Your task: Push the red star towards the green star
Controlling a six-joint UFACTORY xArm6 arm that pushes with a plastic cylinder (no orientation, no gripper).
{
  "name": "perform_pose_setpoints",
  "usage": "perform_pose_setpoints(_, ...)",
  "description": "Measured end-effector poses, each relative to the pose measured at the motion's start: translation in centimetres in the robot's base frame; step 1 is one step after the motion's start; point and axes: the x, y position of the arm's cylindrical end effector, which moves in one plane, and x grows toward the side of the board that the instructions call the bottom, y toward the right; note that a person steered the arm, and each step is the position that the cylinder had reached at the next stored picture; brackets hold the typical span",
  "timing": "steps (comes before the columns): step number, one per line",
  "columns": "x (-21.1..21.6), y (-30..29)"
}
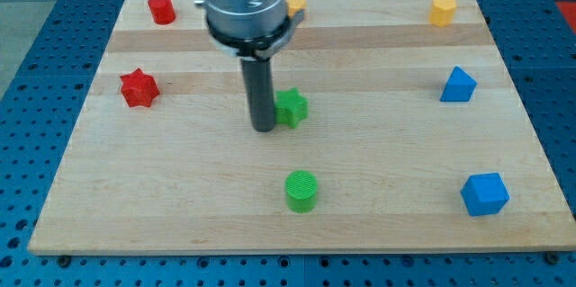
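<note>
- There is no claw on this arm, so wide or narrow does not apply: it ends in a dark rod, and my tip holds nothing.
- My tip rests on the bench near its middle, just beside the green star on that star's left-edge side; whether the two touch cannot be told.
- The red star lies well apart from my tip, close to the bench's left edge and roughly midway between its top-left and bottom-left corners.
- To do the step well, I judge my tip must first circle round to the far side of the red star, between it and the left edge, without nudging the green star on the way out.
- From there, push toward the right edge and a touch toward the bottom edge, since the green star sits slightly lower.
- Keep contact on the middle of the red star's side; an off-centre push would likely spin it or let it slip away.
- The red star has no long axis: its arms spread about evenly, lying flat, with one arm seeming to point toward the top edge.
- Other pieces sit clear of that path: a red cylinder near the top-left corner and a green cylinder toward the bottom edge.
</note>
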Motion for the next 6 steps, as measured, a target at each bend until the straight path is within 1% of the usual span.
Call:
perform_pose_setpoints(1,0.2,0.6)
perform_pose_setpoints(2,1.1,-5.4)
perform_pose_setpoints(3,1.1,-13.6)
perform_pose_setpoints(4,0.2,-20.6)
perform_pose_setpoints(5,-2.5,-24.8)
perform_pose_setpoints(6,-5.8,-26.6)
